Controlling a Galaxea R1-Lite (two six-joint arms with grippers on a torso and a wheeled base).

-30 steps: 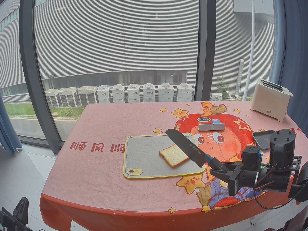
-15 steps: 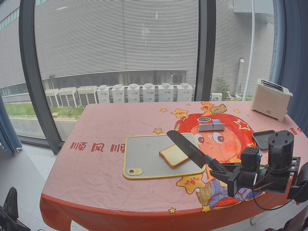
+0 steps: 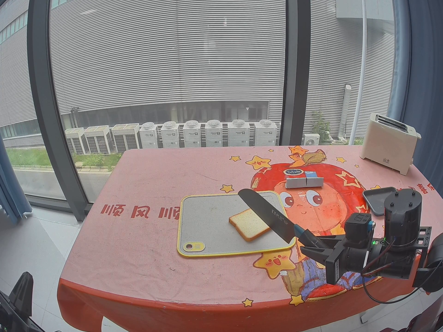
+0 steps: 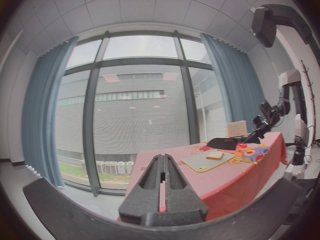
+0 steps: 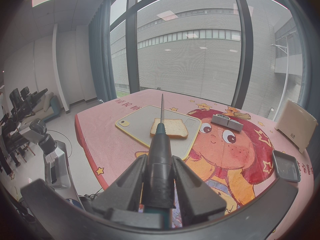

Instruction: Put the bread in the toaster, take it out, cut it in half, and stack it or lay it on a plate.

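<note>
A slice of bread (image 3: 250, 223) lies flat on the right part of the grey, yellow-rimmed cutting board (image 3: 207, 227). My right gripper (image 3: 318, 247) is shut on the handle of a black-bladed knife (image 3: 267, 208) at the table's front right. The blade slants up and left over the bread's right side. In the right wrist view the knife (image 5: 162, 109) points edge-on across the middle of the bread (image 5: 169, 128). A white toaster (image 3: 390, 143) stands at the far right corner. A small dark plate (image 3: 379, 199) lies in front of it. My left gripper (image 4: 163, 174) hangs shut and empty off the table's front left.
A small grey-and-blue block (image 3: 304, 180) sits behind the board's right end. The pink printed tablecloth (image 3: 147, 254) is bare to the left of and behind the board. A window wall runs behind the table.
The right gripper and knife have barely moved. The left gripper has shifted a little at the lower left corner.
</note>
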